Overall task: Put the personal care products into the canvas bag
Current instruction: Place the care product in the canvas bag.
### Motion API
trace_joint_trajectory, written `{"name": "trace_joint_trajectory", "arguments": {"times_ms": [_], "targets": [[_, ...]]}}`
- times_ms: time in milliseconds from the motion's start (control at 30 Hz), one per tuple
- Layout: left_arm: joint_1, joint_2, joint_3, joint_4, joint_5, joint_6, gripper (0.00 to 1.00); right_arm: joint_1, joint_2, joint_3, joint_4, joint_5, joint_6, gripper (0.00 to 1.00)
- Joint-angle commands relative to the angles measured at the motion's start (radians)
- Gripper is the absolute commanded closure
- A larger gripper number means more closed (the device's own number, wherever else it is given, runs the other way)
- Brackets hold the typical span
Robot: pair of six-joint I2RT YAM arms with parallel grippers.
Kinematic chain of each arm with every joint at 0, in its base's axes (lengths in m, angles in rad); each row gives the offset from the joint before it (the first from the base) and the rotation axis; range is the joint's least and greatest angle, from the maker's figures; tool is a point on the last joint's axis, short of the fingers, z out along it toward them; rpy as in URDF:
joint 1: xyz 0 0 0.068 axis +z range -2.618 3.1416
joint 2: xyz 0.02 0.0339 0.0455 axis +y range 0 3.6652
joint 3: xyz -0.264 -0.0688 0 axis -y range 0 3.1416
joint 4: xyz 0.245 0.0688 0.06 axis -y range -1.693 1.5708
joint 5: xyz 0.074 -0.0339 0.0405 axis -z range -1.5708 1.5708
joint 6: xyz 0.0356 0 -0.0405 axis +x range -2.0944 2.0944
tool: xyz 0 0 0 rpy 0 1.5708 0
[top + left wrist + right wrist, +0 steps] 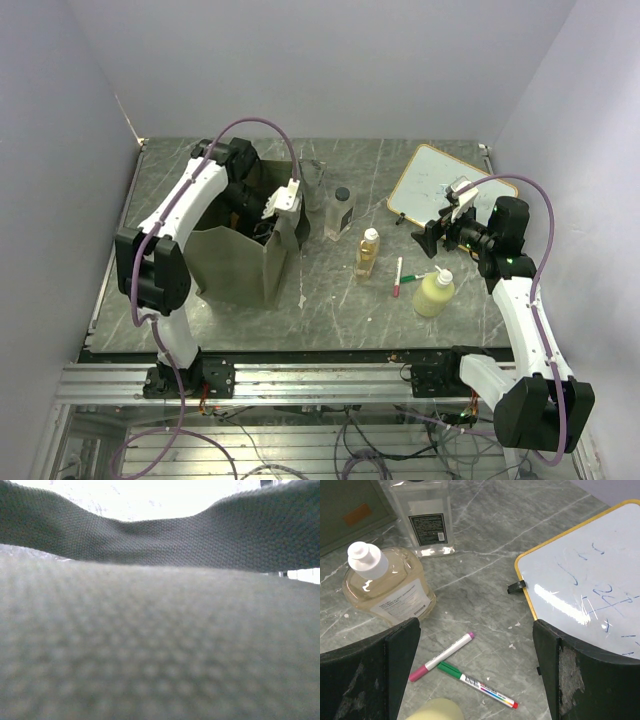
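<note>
Olive canvas bag [240, 262] stands upright on the table's left, left gripper [262, 230] sunk in its mouth, jaws spread wide | right gripper [432, 237] gapes empty above two markers [441, 657] | clear bottle [340, 213], amber bottle [368, 253] and pale-yellow bottle [434, 294] stand outside the bag, to its right.

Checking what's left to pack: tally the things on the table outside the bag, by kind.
Bottles: 3 (clear bottle, amber bottle, pale yellow bottle)
Marker pens: 2 (pink marker, green marker)
Whiteboard: 1
See-through container: 1
Total: 7
</note>
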Motion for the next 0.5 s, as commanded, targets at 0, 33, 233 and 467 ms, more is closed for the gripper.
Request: {"name": "trace_joint_trajectory", "arguments": {"times_ms": [0, 33, 233, 467], "targets": [[-0.006, -0.078, 0.069, 0.009, 0.031, -0.020, 0.17, -0.008, -0.010, -0.008, 0.025, -0.013, -0.001, 0.05], [-0.006, -0.084, 0.073, 0.012, 0.026, -0.024, 0.17, -0.007, -0.009, -0.009, 0.025, -0.013, -0.002, 0.05], [-0.002, -0.129, 0.087, 0.045, 0.006, -0.048, 0.14, -0.007, -0.013, -0.009, 0.026, -0.013, -0.003, 0.05], [0.006, -0.189, 0.087, 0.093, -0.031, -0.089, 0.12, -0.008, -0.012, -0.009, 0.025, -0.014, -0.001, 0.05]]}}
